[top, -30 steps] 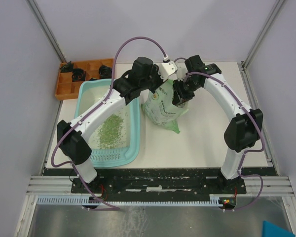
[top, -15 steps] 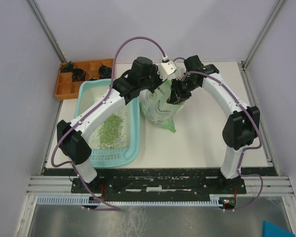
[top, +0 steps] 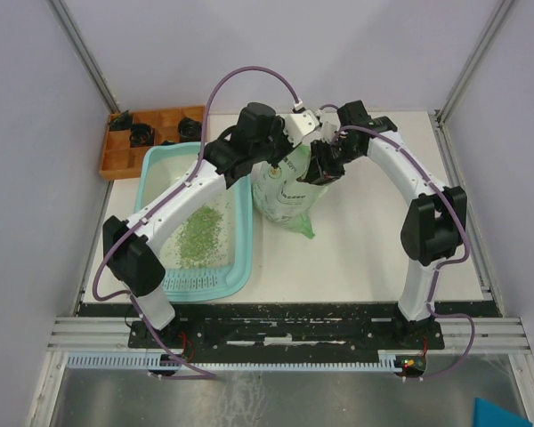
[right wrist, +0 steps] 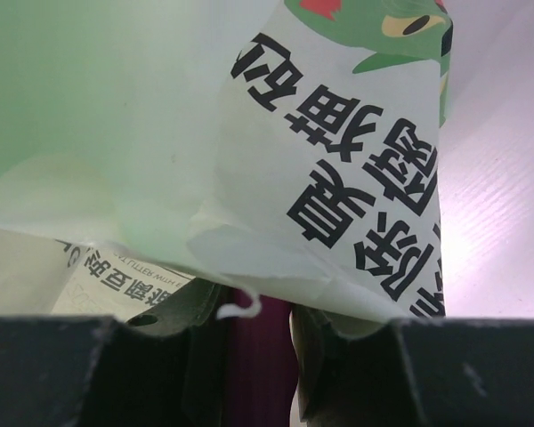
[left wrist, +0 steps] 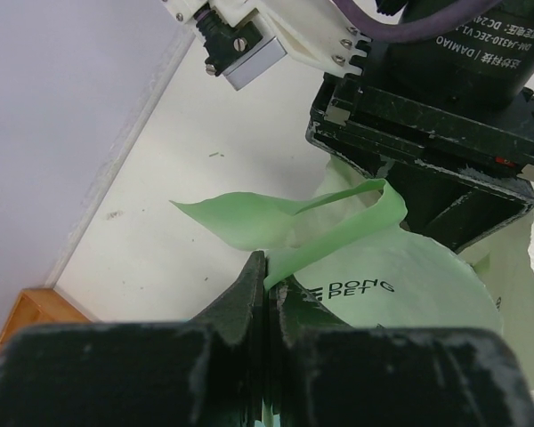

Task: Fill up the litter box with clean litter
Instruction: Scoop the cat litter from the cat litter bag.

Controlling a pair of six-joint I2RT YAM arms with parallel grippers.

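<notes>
Okay | left gripper (left wrist: pixel 267 271) pinched shut on pale green printed plastic bag's (top: pixel 289 191) rim | right gripper (right wrist: pixel 258 311), clamped on what looks like a magenta plastic scoop (right wrist: pixel 260 360), just shifted slightly at the bag | large light-teal plastic litter box (top: pixel 242 267) barely filled, more scoops likely

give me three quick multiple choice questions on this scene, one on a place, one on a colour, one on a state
1. Seen from above, on which side of the bag does the litter box lie?
A. the left arm's side
B. the right arm's side
C. underneath it

2. What colour is the compartment tray at the far left corner?
A. blue
B. orange
C. white

3. How is the left pincer?
A. wide open over the litter box
B. shut on the compartment tray
C. shut on the bag's top edge

Answers:
1 A, the top view shows the box left of the bag.
2 B, its walls are plainly orange.
3 C, the left wrist view shows its fingers pinched together on the pale green edge.
</notes>
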